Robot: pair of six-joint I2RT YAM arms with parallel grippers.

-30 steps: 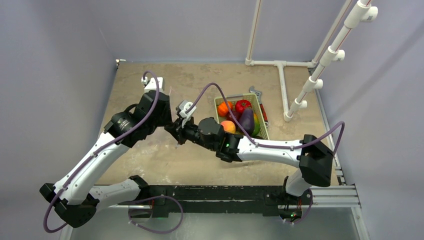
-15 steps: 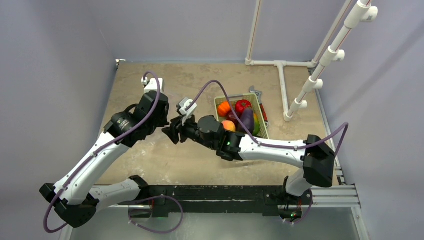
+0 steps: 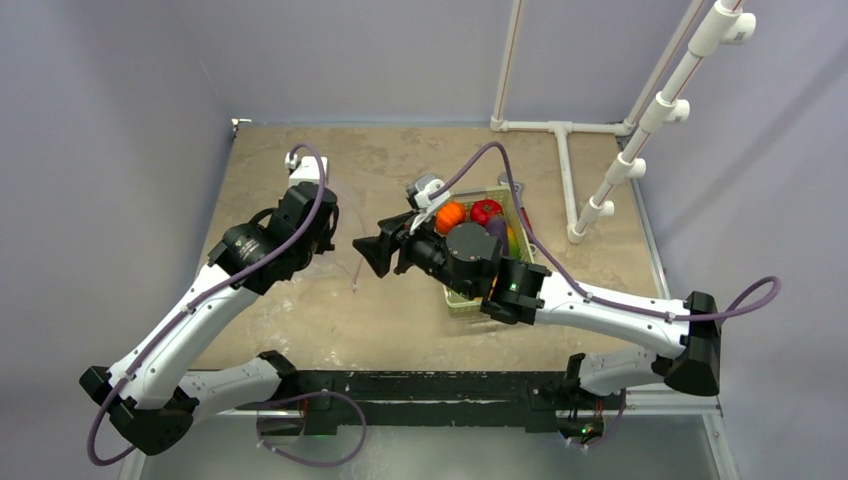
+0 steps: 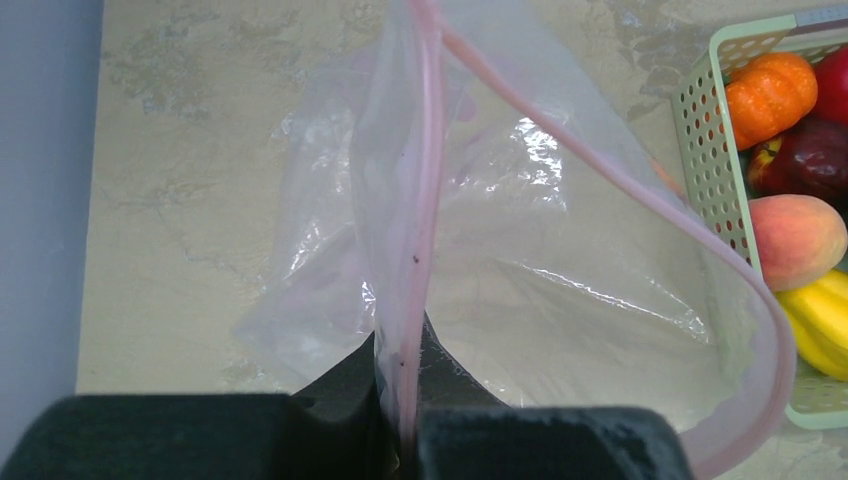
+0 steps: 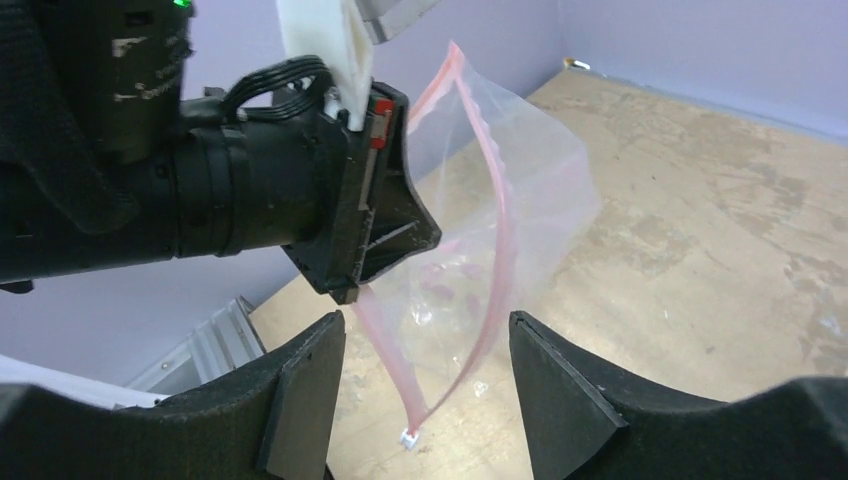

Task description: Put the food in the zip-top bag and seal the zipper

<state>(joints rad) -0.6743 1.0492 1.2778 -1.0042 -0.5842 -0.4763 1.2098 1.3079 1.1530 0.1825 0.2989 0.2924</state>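
**Workspace limits.** The table (image 3: 400, 320) meets walls on its left and far sides. A white pipe frame (image 3: 565, 160) stands at the far right corner. The light green basket (image 3: 520, 215) sits right of centre, partly covered by the right arm's wrist in the top view. Tan surface shows from the bag toward the near edge and toward the far left corner.

**End effectors.** The left gripper (image 4: 400, 400) is closed, clamped on the zipper (image 4: 425, 200) about midway along one lip of the bag mouth. The right gripper (image 5: 425, 390) faces it from the basket side. Its fingers (image 5: 300, 390) stand apart and grip nothing, and the bag's lower end shows through the gap between them.

**Zip-top bag.** The zip-top bag (image 4: 520, 250) hangs from the left gripper above the table, left of the basket. It is clear and crinkled, with bright glare streaks. The pale pink zipper splits into two strips that bow apart, so the mouth gapes toward the basket.

**Food.** The orange piece (image 4: 770, 85), dark plum (image 4: 815, 160), peach (image 4: 795, 240) and yellow pepper (image 4: 815, 320) all lie in the basket.
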